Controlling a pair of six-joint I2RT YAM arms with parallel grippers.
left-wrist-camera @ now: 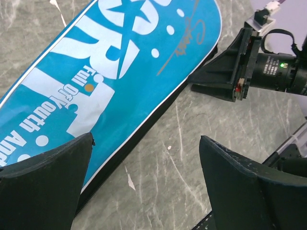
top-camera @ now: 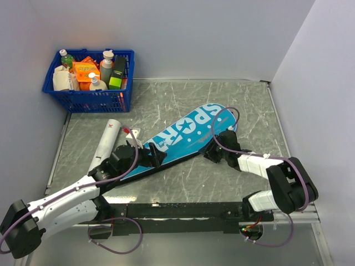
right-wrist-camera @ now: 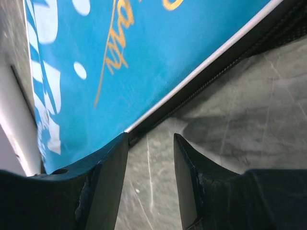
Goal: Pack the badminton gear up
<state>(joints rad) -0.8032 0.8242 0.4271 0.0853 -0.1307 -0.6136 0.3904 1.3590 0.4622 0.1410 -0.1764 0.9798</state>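
The tube point(top-camera: 105, 141) lies left of the cover point(top-camera: 188, 133), the basket point(top-camera: 91, 102) behind the tube at far left

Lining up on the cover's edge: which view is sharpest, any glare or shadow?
Top external: even light, no glare on the teal cover. Left wrist: lettering crisp, sharpest. Right wrist: very close, cover's edge soft, dark shadow on the table beside it.

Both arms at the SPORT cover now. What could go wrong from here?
1. Right gripper sits at the cover zipper edge, with the edge beside one finger, not between them; closing may grab nothing.
2. Left arm lies close by the white tube near end; a swing might roll it.
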